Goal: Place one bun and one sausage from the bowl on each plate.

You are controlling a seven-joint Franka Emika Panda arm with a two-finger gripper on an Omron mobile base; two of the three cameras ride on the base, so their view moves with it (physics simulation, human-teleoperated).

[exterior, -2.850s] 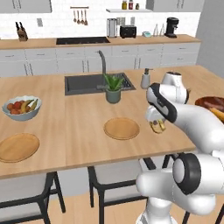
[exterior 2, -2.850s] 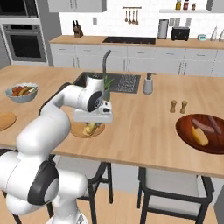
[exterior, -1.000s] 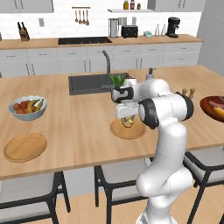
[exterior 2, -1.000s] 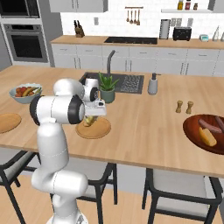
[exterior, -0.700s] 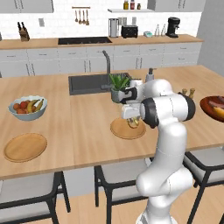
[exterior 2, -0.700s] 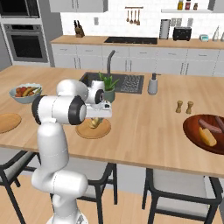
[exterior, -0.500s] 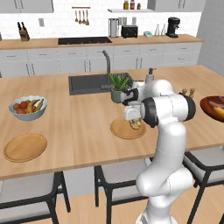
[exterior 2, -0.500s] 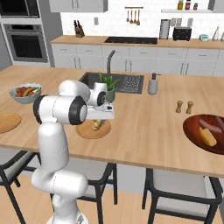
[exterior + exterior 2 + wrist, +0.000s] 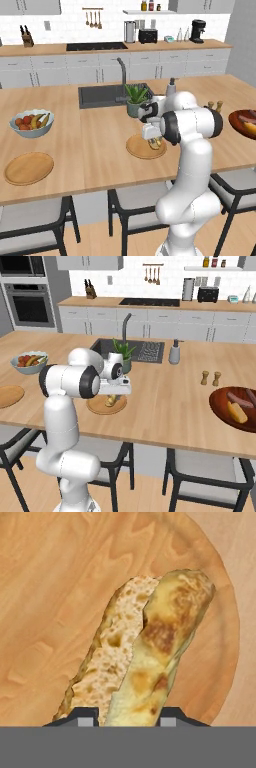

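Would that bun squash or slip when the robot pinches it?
The bun shows a porous crumb, so it is probably soft, light and likely to dent. Its crust looks matt, so slipping seems unlikely. Long and split, it would probably rest flat on the plate rather than roll.

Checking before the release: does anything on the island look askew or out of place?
Nothing stands out. The gripper holds the bun low over the near plate; the far plate and the wooden bowl sit flat.
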